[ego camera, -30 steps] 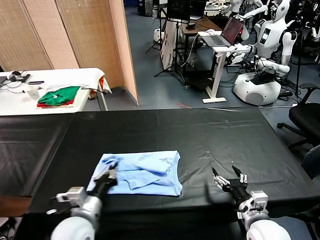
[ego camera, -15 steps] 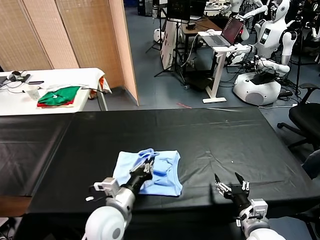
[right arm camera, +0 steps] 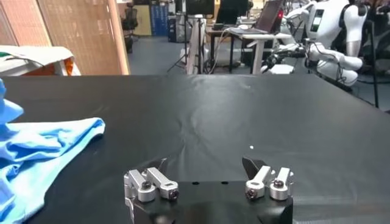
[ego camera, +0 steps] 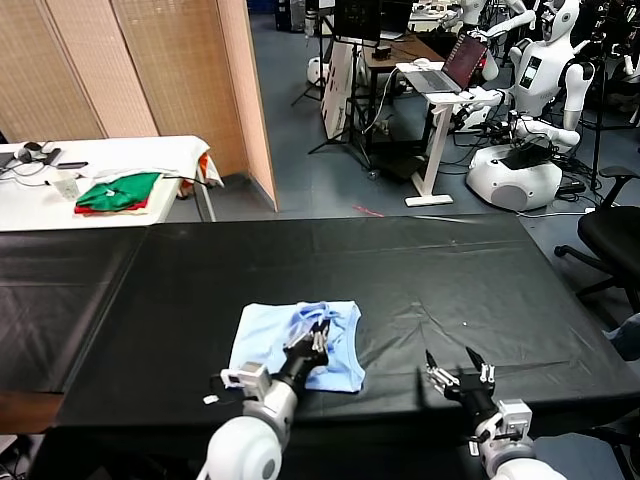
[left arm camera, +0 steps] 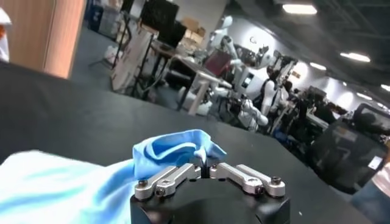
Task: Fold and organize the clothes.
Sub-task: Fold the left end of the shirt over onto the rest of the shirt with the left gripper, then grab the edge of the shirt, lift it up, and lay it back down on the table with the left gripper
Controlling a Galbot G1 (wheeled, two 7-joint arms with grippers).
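Carried further across the T-shirt (ego camera: pixel 290 345) lying on the black table (ego camera: pixel 450 270), the left hand (ego camera: pixel 312 335) stays clenched on a raised fold and should lay it flat, edges matched; beyond it the right hand (ego camera: pixel 459 374) hangs spread wide, holding nothing.

On my table (ego camera: pixel 450 260) the T-shirt (ego camera: pixel 265 345) lies front-left of centre, my left gripper (ego camera: pixel 318 335) upon it, right gripper (ego camera: pixel 458 372) well apart to its right.
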